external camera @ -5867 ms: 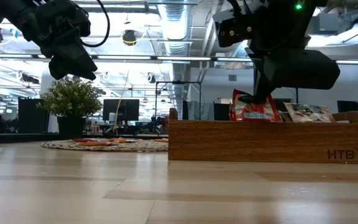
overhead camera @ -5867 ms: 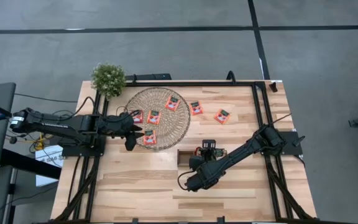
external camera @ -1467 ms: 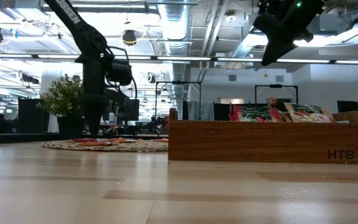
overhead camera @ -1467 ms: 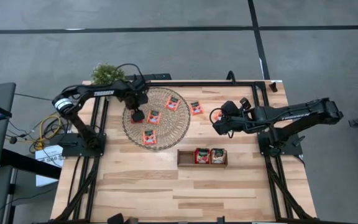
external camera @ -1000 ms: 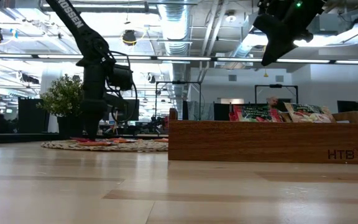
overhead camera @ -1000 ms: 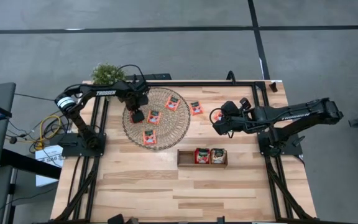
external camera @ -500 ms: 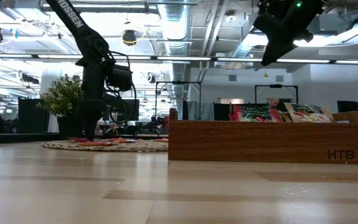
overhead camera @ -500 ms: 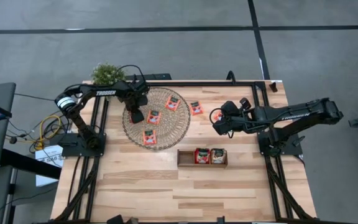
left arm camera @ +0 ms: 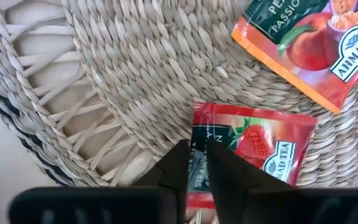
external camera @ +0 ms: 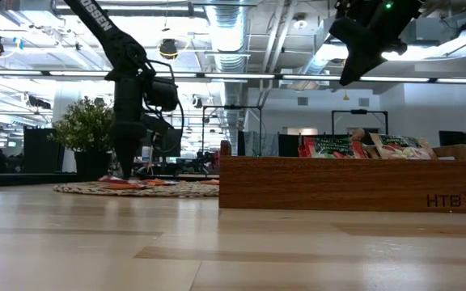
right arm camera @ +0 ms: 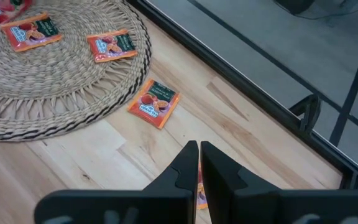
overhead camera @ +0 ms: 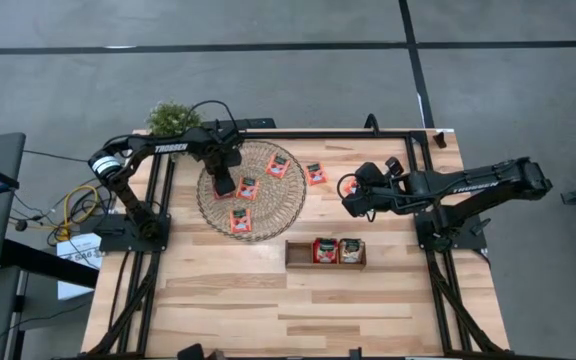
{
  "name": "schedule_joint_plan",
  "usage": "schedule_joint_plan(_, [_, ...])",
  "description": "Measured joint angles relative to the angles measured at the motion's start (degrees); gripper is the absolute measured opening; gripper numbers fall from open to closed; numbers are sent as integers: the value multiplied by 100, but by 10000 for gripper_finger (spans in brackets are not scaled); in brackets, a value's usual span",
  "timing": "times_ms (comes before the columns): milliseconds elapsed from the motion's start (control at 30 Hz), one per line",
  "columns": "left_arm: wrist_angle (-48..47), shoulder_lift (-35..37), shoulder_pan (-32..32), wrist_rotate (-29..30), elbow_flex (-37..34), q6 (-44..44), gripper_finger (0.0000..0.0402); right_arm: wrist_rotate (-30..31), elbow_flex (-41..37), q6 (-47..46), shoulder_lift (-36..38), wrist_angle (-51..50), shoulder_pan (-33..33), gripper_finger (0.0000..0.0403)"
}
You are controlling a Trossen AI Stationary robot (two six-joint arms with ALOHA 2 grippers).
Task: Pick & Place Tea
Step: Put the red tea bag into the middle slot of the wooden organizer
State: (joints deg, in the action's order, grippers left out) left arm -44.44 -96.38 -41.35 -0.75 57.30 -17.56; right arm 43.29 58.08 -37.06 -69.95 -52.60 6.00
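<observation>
Red tea sachets lie flat on the round woven mat (overhead camera: 253, 190): one (overhead camera: 248, 187) beside my left gripper, one (overhead camera: 278, 165) farther back, one (overhead camera: 240, 220) nearer. Another (overhead camera: 315, 173) lies on the bare wood. My left gripper (overhead camera: 225, 185) points down over the mat's left part, closing on a red strawberry sachet (left arm camera: 250, 152). My right gripper (overhead camera: 351, 200) is shut and empty, high above the table (external camera: 354, 52), over a further sachet (right arm camera: 199, 190). The wooden tray (overhead camera: 326, 252) holds two sachets. My left gripper is about to pinch the strawberry sachet by one short edge (left arm camera: 199, 158) between its two fingertips (left arm camera: 178, 163). The fingers come from above, pointing down. The rest of the sachet stretches away from the fingers; whether it is lifted clear of the mat's weave I cannot tell.
A small potted plant (overhead camera: 173, 120) stands at the table's far left corner, behind the mat. A peach sachet (left arm camera: 303, 43) lies close beyond the strawberry one. The table's near half (overhead camera: 288, 310) is bare wood.
My left gripper has moved a good way across and down over the mat, still pointing down. My right arm has risen and moved away from the tray.
</observation>
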Motion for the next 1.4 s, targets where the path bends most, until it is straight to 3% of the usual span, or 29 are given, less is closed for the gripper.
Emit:
schedule_joint_plan(200, [-21, 2, 49, 0, 0, 2, 3, 0, -2, 0, 1, 4, -1, 11])
schedule_joint_plan(1133, [-272, 14, 59, -205, 0, 44, 0, 0, -2, 0, 0, 3, 0, 11])
schedule_joint_plan(1400, [-397, 601, 90, -184, 0, 87, 0, 4, -2, 4, 0, 136, -11, 11])
